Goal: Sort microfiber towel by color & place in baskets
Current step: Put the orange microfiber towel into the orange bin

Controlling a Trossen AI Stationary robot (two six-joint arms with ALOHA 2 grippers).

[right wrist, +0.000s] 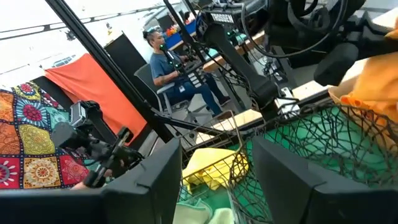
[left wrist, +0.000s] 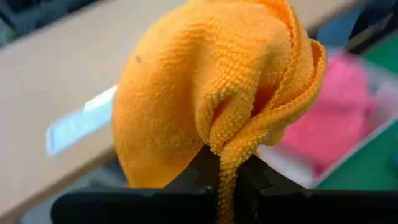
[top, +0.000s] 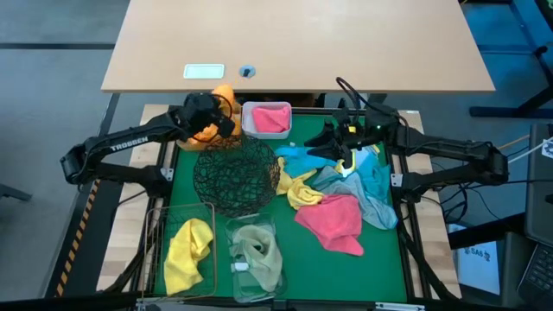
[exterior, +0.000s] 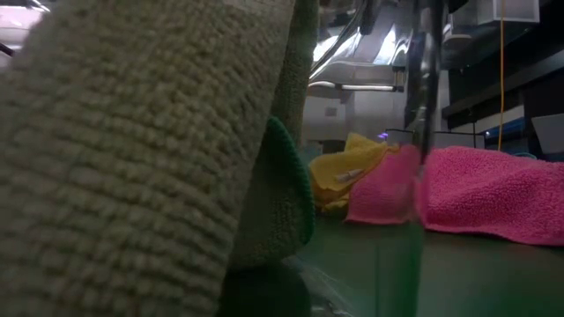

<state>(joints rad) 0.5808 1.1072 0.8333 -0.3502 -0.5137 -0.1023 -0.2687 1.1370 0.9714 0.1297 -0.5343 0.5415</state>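
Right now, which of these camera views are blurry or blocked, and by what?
Low view: an olive-green towel pressed against the lens fills the left half, and the pink towel behind is soft. Left wrist view: the orange towel in the left gripper is sharp, background blurred. High view: clear, evenly lit. Right wrist view: sharp, with bright windows.

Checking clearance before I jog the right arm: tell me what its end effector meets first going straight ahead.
Most likely the black wire-mesh bowl: the open right end effector points straight at its mesh, though depth is hard to judge.
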